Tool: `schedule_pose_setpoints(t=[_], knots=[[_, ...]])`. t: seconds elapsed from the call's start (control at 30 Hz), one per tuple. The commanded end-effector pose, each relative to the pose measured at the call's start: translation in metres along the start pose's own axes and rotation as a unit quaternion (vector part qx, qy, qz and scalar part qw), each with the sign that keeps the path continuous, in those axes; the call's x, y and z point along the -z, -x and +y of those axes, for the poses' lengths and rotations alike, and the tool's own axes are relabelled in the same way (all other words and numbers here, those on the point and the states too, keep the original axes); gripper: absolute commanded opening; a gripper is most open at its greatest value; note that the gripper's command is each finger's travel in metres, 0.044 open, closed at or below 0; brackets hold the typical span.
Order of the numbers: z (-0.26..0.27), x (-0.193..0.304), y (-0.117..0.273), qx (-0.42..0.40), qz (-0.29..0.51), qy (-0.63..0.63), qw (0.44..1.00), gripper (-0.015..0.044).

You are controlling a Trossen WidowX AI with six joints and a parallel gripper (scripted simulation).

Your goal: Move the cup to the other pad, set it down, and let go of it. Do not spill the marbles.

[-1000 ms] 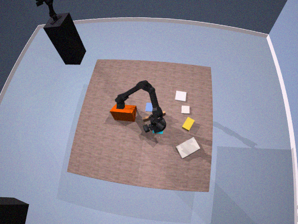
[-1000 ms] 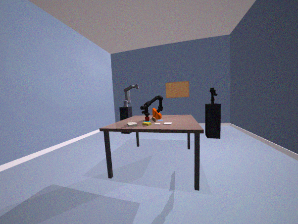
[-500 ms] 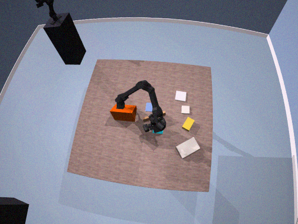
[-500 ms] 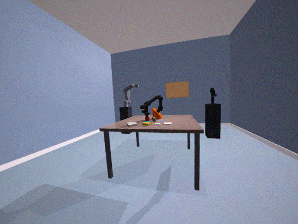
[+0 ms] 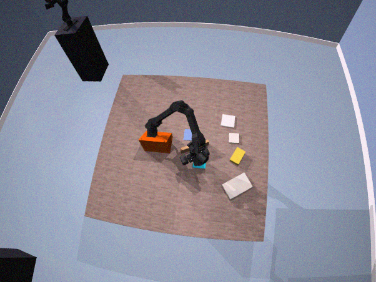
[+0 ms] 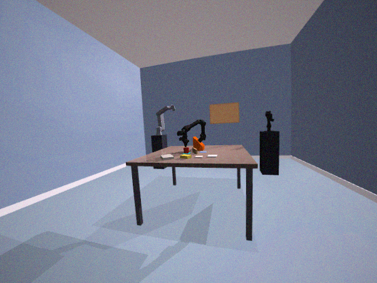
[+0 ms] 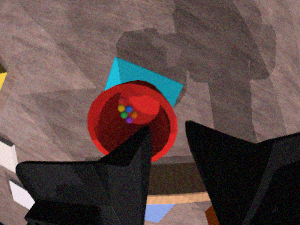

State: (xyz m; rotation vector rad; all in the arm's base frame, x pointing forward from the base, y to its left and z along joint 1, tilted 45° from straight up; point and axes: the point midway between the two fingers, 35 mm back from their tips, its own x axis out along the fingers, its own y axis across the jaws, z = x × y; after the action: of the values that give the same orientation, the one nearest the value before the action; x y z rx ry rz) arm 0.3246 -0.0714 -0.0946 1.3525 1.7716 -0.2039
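The red cup (image 6: 186, 150) (image 7: 107, 130) stands upright on the cyan pad (image 5: 198, 166) (image 7: 149, 76). Several coloured marbles (image 7: 128, 114) lie inside it. My gripper (image 6: 186, 146) (image 7: 167, 129) is partly open at the cup's rim. In the wrist view one fingertip is over the cup's inside and the other is outside the rim, with a gap between each finger and the wall. The blue pad (image 5: 187, 135) (image 6: 203, 151) (image 7: 158, 213) is bare where it shows. In the top view the arm hides the cup and fingertips.
A low wooden bar (image 5: 185, 148) (image 6: 195, 151) (image 7: 172, 180) stands between the two pads, close to the cup. A yellow block (image 5: 238, 155) (image 6: 185, 156), a pale grey block (image 5: 237, 186) (image 6: 166, 156) and two white squares (image 5: 228, 120) (image 5: 234, 138) lie farther out from the orange base (image 5: 156, 144).
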Motion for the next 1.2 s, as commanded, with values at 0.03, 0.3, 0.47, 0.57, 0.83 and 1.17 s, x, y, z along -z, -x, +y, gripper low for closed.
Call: schedule_pose_setpoints(t=[0.03, 0.3, 0.47, 0.57, 0.83, 1.17], knots=[[0.0, 0.0, 0.011, 0.001, -0.002, 0.003, 1.0, 0.0128], [-0.001, 0.0, 0.01, -0.001, -0.001, 0.0, 1.0, 0.0233], [-0.001, 0.0, 0.01, -0.001, -0.001, 0.0, 1.0, 0.0364], [0.0, -0.001, 0.017, 0.0, -0.001, 0.0, 1.0, 0.044], [0.0, -0.002, 0.051, 0.001, -0.003, 0.002, 1.0, 0.044], [-0.001, -0.003, 0.069, -0.001, -0.003, 0.0, 1.0, 0.044]])
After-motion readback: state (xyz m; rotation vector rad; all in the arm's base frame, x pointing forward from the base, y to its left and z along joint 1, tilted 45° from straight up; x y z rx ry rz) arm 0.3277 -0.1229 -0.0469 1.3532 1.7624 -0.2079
